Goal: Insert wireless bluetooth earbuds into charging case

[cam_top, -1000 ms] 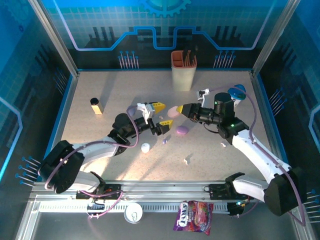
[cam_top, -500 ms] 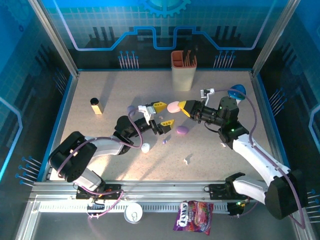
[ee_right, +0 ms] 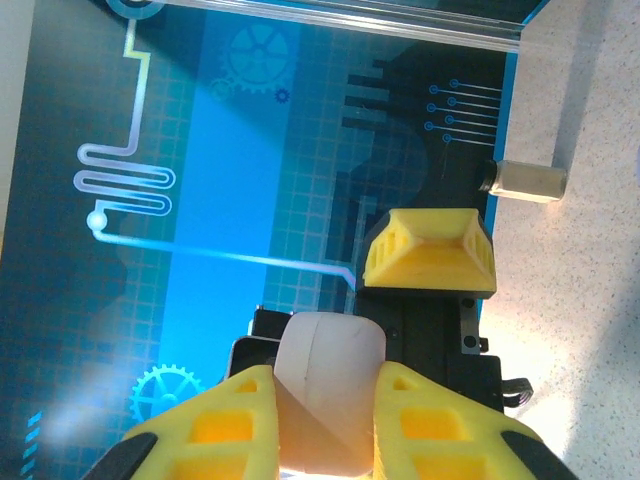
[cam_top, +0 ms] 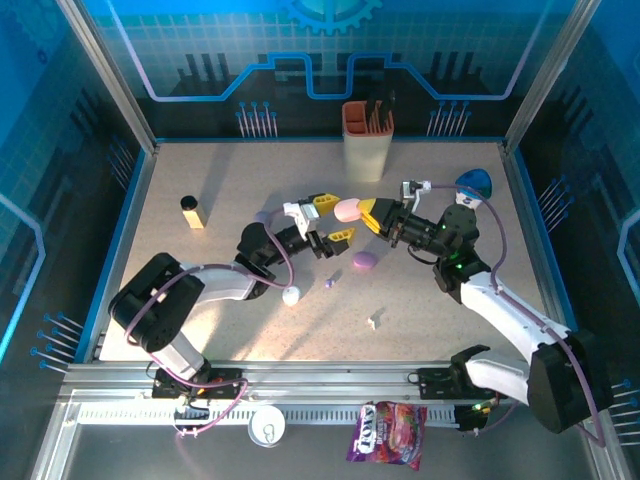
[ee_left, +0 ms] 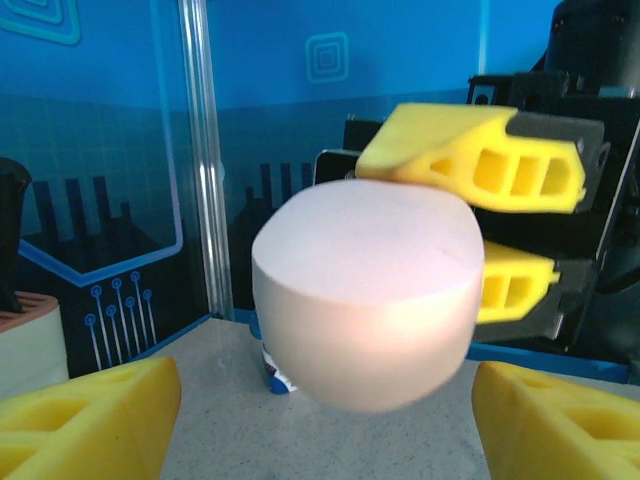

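Jaws of the right gripper (cam_top: pixel 370 214) pinch the pink case (cam_top: pixel 347 210) above the desk (cam_top: pixel 230 190). The left gripper (cam_top: pixel 331 218), jaws wide and empty, faces its free end. A purple earbud (cam_top: pixel 329 283) lies below, nearer the left arm.

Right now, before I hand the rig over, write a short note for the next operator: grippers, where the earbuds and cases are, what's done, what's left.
Right gripper: shut on the pale pink case, held above the table.
Left gripper: open, its fingers either side of that case, not touching it.
On the table: purple earbud, small white piece (likely an earbud), lilac case, white case.
Done: pink case lifted; it looks closed.
Left: open a case and seat the earbuds; none looks inserted.
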{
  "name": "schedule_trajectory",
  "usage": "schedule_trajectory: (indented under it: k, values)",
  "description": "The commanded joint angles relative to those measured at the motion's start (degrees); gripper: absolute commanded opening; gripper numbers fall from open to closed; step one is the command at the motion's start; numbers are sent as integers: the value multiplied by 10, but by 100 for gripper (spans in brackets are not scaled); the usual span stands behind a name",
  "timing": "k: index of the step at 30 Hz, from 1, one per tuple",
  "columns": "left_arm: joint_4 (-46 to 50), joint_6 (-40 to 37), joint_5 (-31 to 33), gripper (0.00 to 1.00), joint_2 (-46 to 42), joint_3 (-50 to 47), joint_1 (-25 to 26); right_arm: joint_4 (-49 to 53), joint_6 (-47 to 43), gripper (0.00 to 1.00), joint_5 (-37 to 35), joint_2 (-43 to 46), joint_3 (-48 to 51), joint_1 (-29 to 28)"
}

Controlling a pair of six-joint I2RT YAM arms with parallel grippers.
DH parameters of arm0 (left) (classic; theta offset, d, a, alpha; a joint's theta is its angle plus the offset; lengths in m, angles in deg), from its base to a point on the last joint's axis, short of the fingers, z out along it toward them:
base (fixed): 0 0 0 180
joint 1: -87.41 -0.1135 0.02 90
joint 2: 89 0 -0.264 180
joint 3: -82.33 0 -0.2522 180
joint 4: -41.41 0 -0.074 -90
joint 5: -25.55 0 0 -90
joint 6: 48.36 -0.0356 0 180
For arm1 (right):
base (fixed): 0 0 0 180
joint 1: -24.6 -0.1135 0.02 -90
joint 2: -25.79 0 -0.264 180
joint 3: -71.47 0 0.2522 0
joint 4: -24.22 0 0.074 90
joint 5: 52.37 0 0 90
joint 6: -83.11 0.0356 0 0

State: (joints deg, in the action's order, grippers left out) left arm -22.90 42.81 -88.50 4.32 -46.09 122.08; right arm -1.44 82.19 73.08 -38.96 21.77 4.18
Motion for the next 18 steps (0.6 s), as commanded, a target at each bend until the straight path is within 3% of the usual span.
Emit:
schedule_trajectory:
  k: [1, 9, 18]
  values:
    - [-23, 34, -31, 75, 10, 23, 6, -57, 23, 14, 4, -7, 7, 5]
    - [-23, 61, -51, 61, 5, 28, 5, -80, 29, 15, 8, -23, 12, 5]
    - [-23, 75, -46, 58, 3, 36, 5, -86, 26, 15, 13, -36, 14, 6]
